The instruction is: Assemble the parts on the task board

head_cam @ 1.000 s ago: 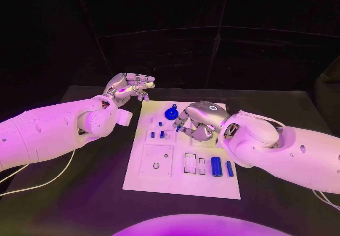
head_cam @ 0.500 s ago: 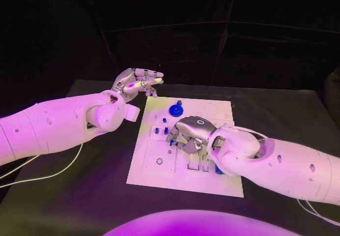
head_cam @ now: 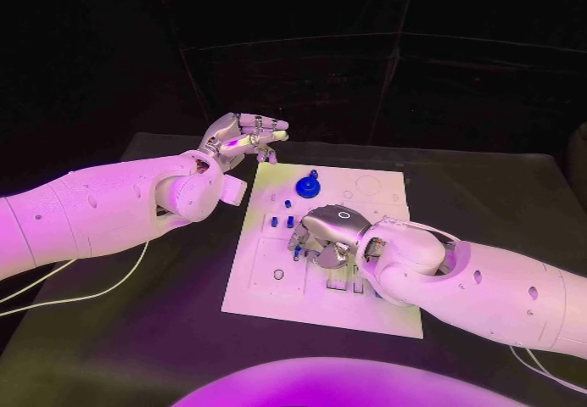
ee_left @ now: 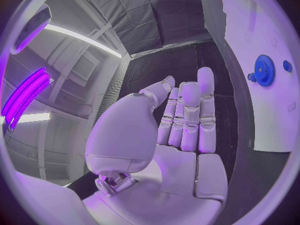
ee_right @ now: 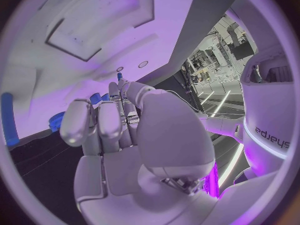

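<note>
right hand (head_cam: 326,236): fingers curled low over task board (head_cam: 373,309) centre; holding anything, cannot tell.
left hand (head_cam: 241,136): upper left, curled, empty.
risk: knocking the small blue parts (head_cam: 282,222) beside it.

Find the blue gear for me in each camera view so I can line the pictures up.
Head view: the blue gear stands on the far part of the task board, beyond the right hand.
Left wrist view: the gear sits on the white board, past the left hand.
Right wrist view: a blue toothed piece, probably the gear, peeks from behind the hand's fingers.
Shared landmark: the white task board.
</note>
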